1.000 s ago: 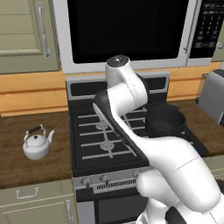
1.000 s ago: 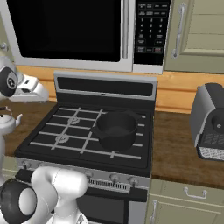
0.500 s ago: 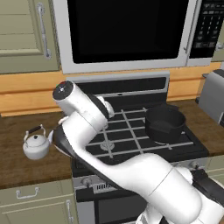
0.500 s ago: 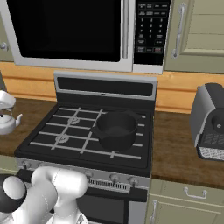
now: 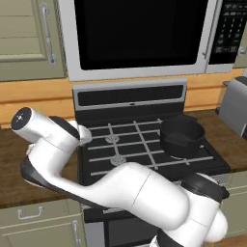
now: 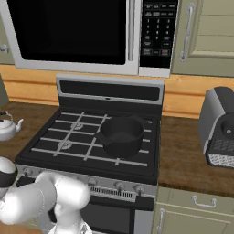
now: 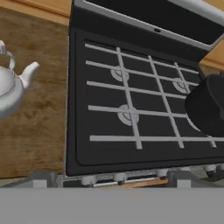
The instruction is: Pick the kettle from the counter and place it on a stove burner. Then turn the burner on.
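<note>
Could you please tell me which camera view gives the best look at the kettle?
The hand view: the kettle is large there, with body, spout and part of its handle clear, though cut by the frame's edge. The right base view shows it small at the frame's edge, on the counter beside the stove.

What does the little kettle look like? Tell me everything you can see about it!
The kettle is small, round and shiny white-silver, like polished metal. It has a curved spout and a thin arched handle on top. It stands upright on the brown wooden counter, left of the black stove, apart from it. Nothing else touches it. It is partly cut off at the hand view's edge.
</note>
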Robot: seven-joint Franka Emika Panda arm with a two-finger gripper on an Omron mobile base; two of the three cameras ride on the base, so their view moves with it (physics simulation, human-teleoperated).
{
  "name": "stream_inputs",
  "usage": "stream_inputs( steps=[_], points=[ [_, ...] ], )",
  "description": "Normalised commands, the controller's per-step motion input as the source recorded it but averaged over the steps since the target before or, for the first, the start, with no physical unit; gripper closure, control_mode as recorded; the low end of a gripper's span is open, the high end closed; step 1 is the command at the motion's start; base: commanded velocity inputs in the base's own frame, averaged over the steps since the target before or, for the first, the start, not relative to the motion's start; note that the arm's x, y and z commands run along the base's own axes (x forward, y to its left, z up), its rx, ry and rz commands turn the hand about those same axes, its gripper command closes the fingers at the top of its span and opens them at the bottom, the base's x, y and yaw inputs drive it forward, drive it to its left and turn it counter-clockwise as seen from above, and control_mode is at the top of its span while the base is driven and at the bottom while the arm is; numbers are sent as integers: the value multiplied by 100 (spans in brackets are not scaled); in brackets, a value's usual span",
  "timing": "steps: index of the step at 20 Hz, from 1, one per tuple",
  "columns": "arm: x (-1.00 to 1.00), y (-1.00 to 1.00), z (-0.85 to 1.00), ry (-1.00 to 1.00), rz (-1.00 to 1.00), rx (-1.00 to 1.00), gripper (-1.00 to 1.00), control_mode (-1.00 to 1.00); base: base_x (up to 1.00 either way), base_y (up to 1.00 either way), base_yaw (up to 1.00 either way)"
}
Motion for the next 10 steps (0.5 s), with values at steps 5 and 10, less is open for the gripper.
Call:
stream_inputs(
  steps=[5, 10],
  points=[
    [41, 97, -38, 0, -10, 12, -100, -100, 0, 0, 0],
    [73, 25, -33, 0, -12, 33, -100, -100, 0, 0, 0]
  ],
)
